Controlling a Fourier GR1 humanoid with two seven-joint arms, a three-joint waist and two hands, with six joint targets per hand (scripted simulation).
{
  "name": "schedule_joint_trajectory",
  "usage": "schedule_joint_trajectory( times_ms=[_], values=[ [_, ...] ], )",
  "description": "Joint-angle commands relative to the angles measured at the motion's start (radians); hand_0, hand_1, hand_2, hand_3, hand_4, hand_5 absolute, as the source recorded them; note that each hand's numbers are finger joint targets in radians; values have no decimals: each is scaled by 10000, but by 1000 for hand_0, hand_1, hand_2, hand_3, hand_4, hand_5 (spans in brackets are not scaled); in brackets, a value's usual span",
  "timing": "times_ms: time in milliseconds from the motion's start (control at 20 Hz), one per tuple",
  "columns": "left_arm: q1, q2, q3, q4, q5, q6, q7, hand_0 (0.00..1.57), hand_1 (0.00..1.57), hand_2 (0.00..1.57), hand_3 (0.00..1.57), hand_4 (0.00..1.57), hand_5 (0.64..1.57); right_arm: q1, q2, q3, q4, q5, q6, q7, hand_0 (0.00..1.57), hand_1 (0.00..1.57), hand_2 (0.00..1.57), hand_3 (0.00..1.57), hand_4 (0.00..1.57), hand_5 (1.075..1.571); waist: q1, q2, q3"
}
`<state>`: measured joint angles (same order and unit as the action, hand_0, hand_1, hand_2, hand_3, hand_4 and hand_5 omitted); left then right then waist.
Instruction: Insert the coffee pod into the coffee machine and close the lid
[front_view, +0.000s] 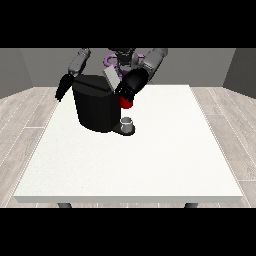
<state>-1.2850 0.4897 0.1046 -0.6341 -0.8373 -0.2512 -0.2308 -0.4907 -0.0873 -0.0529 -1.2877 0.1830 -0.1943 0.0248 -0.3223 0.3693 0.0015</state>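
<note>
On table (150, 165): one coffee machine (95, 107), one grey thing (127, 122).

Fingers of the hand at the view's right (131, 87) too small to read. Coffee machine (96, 102) hid the robot's lower torso at upper centre. Table (150, 165) legs showed only as stubs under the near edge. Hand at the view's left (62, 89): fingers indistinct.

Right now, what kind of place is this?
Probably a bare test room: a large white table on a wood-plank floor with grey walls, and a black coffee machine before the robot.
</note>
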Motion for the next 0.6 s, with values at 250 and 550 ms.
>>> schedule_joint_trajectory(
  times_ms=[250,550],
  values=[
    [-14,546,-50,122,-430,429,-462,925,925,982,695,0,1571,-166,-402,-245,-139,-232,377,118,0,0,0,0,160,1571,-243,217,-12],
    [-68,456,-184,172,-782,935,-447,0,0,635,508,0,1571,-338,34,223,-273,329,-171,424,0,0,0,0,147,1571,-171,312,-15]
  ],
)
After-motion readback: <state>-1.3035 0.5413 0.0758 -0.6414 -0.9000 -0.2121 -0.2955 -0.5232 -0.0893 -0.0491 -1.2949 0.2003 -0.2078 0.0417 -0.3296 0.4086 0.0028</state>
